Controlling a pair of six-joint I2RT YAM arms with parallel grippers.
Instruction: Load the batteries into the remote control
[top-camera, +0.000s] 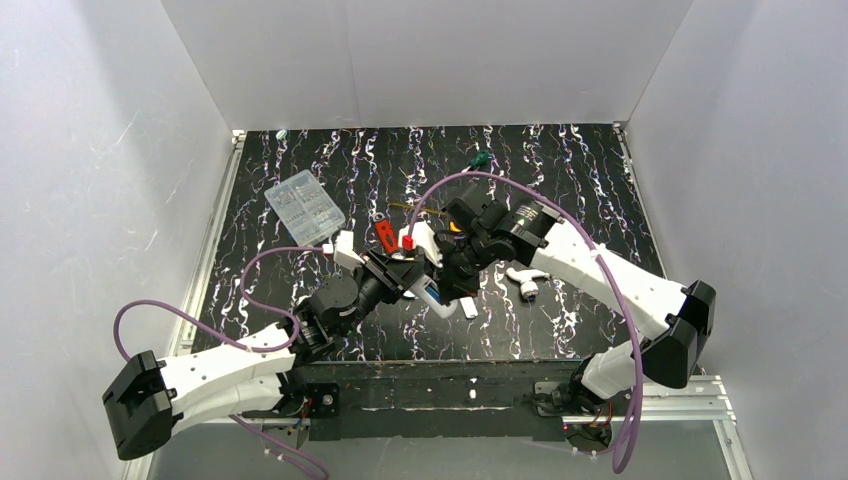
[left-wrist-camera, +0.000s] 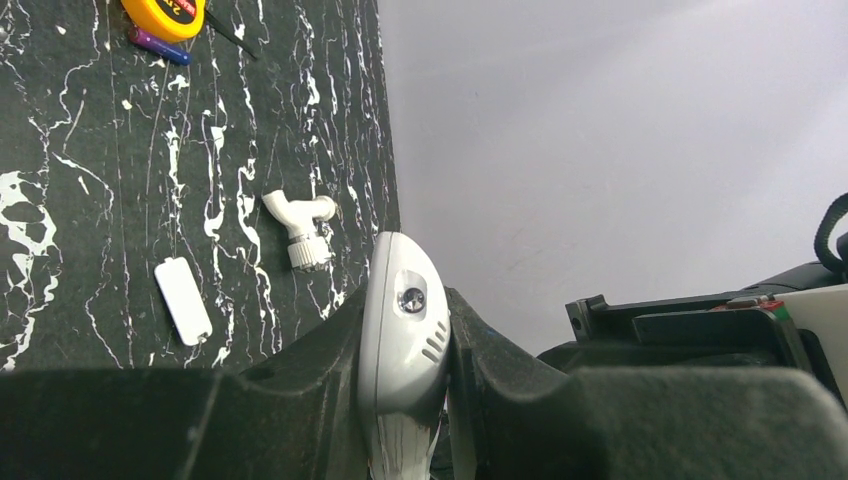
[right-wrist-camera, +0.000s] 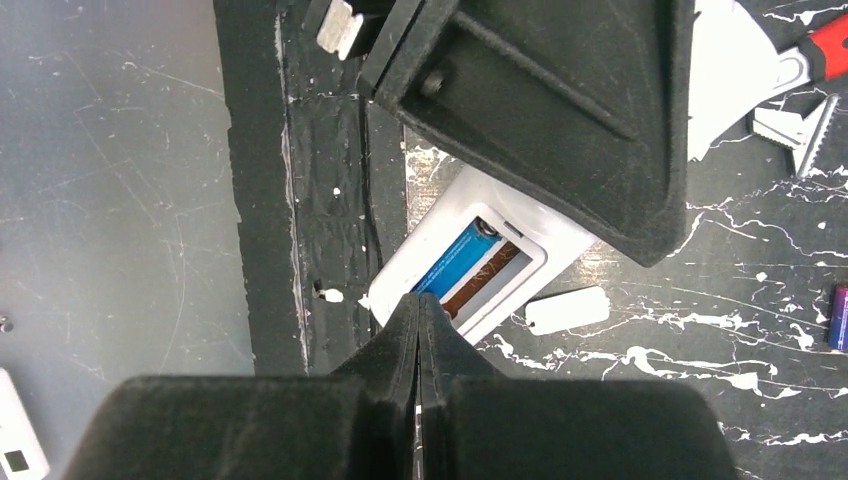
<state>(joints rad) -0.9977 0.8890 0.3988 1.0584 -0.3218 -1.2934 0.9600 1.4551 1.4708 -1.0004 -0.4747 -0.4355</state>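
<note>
Left gripper pinches the remote control, long axis running out between its fingers, rounded end foremost. Right gripper has its fingers pressed together, tips beside the seated battery.

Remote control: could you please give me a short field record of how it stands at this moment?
remote: clamped in left hand, compartment open
battery: one seated
second slot: empty
cover: off, lying on table
right hand: shut, tips at the compartment's edge
loose battery: on table, apart from remote
</note>
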